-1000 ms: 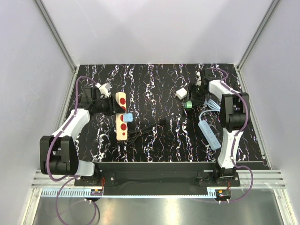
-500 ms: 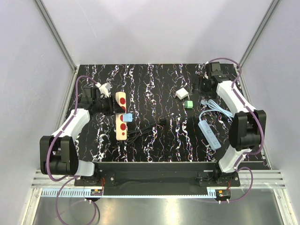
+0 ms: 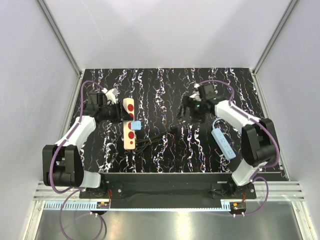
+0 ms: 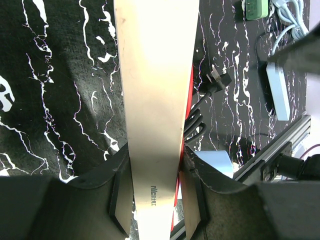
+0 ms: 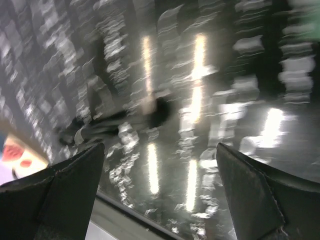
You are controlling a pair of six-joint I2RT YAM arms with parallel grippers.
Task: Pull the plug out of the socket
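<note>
Table (image 3: 165, 90): black top with white marble-like veins, filling the floor of the enclosure.
Walls (image 3: 165, 30): plain pale grey on the left, far and right sides.
Frame posts (image 3: 60, 37): aluminium, rising at the far corners.
Socket (image 3: 131, 135): beige power strip with red spots at the left of the table, running near to far; its black cord (image 3: 160, 135) trails right.
Left gripper (image 4: 156, 190): fingers clamped on the socket's two long sides.
Right gripper (image 5: 160, 165): jaws spread wide over the table's middle, nothing between them.
Plug: black, with prongs, lying to the right of the socket.
Light blue power strip (image 3: 223, 143): lies at the right, near the right arm.
</note>
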